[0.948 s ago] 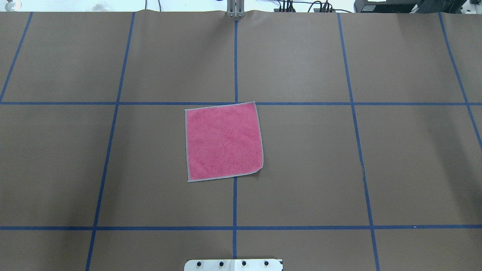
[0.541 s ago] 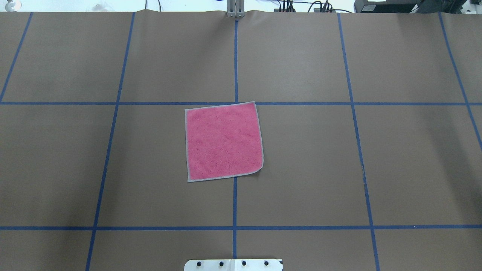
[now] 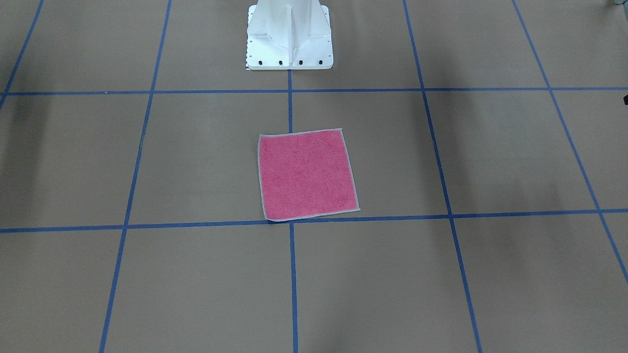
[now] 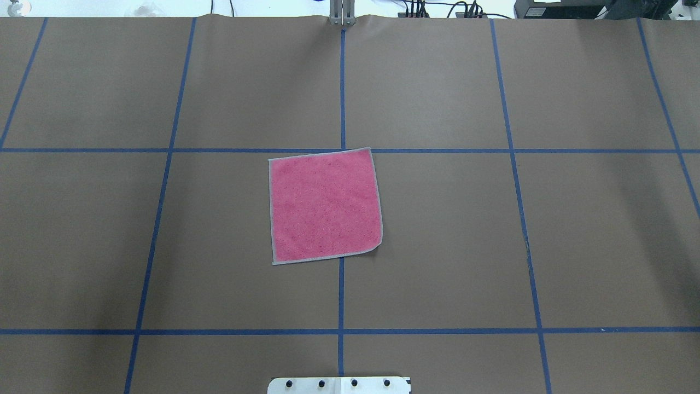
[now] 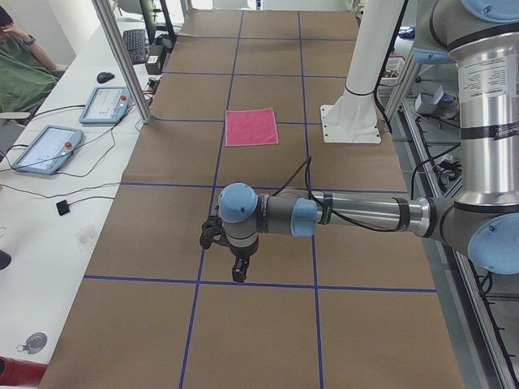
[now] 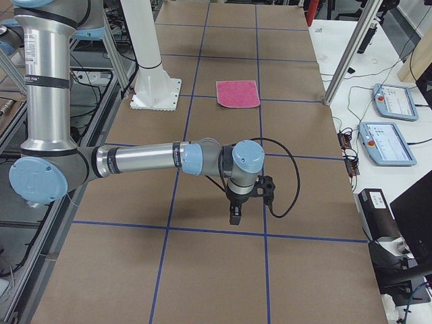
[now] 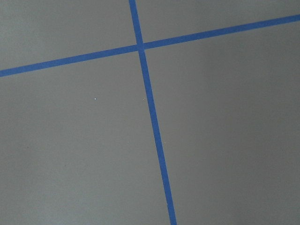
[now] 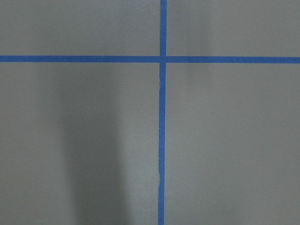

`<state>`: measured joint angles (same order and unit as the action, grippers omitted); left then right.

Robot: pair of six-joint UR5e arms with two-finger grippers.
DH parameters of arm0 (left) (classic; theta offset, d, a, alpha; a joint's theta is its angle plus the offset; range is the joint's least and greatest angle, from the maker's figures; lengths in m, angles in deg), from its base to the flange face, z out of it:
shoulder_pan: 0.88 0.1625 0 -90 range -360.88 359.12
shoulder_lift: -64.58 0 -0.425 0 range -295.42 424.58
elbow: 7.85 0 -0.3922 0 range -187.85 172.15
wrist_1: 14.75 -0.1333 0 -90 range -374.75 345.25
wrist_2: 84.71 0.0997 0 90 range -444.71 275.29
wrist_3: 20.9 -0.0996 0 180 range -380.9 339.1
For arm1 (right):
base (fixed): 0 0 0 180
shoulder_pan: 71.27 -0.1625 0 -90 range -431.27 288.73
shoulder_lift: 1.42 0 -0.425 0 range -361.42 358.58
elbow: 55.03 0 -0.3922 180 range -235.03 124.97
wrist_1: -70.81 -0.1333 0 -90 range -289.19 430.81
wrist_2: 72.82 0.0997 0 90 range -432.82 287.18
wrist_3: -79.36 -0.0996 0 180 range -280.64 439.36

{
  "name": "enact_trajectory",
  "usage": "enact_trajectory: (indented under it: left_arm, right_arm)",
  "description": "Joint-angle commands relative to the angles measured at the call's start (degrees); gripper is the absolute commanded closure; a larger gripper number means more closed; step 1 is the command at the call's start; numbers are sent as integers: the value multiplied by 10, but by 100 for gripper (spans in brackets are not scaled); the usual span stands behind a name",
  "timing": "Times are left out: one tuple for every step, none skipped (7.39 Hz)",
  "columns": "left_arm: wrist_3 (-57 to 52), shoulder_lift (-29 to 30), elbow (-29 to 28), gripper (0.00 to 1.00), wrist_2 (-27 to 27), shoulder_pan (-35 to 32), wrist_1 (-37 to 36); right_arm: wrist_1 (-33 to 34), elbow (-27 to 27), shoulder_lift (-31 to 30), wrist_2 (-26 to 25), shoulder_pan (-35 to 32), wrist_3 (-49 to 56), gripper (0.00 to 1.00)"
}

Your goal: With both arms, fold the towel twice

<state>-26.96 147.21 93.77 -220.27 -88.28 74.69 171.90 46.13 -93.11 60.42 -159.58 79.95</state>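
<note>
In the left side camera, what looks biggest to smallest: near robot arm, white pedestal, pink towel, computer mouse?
Largest to smallest:
left arm (nearness inflates it)
white pedestal
pink towel
computer mouse

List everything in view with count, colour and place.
towel: one, pink with grey edge, flat at table centre.
table cover: one, brown, whole tabletop.
tape lines: several, blue, grid on the cover.
pedestal base: one, white, robot's side of the towel.
pendants: two, blue-rimmed, side bench, left-end view.
person: one, green top, at that bench.
left arm: one, silver and blue, low over table, away from towel; left gripper black.
right arm: one, same colours, opposite end; right gripper black.
</note>
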Motion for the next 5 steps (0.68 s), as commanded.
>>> enact_trajectory:
  left_arm:
    - [97,82,-30,0,2,1,-6]
    - [111,138,-53,0,6,4,-20]
    - [115,207,-69,0,4,5,-49]
    - [123,233,-59,0,-2,12,-46]
    - [177,237,-31,0,-34,40,-24]
  right_arm:
    - [45,-18,71,-4,3,-7,0]
    - [105,-43,137,-5,3,-7,0]
    - [123,-66,179,-6,3,-15,0]
    - [121,-68,202,0,17,-66,0]
    - [119,-63,225,0,54,-141,0]
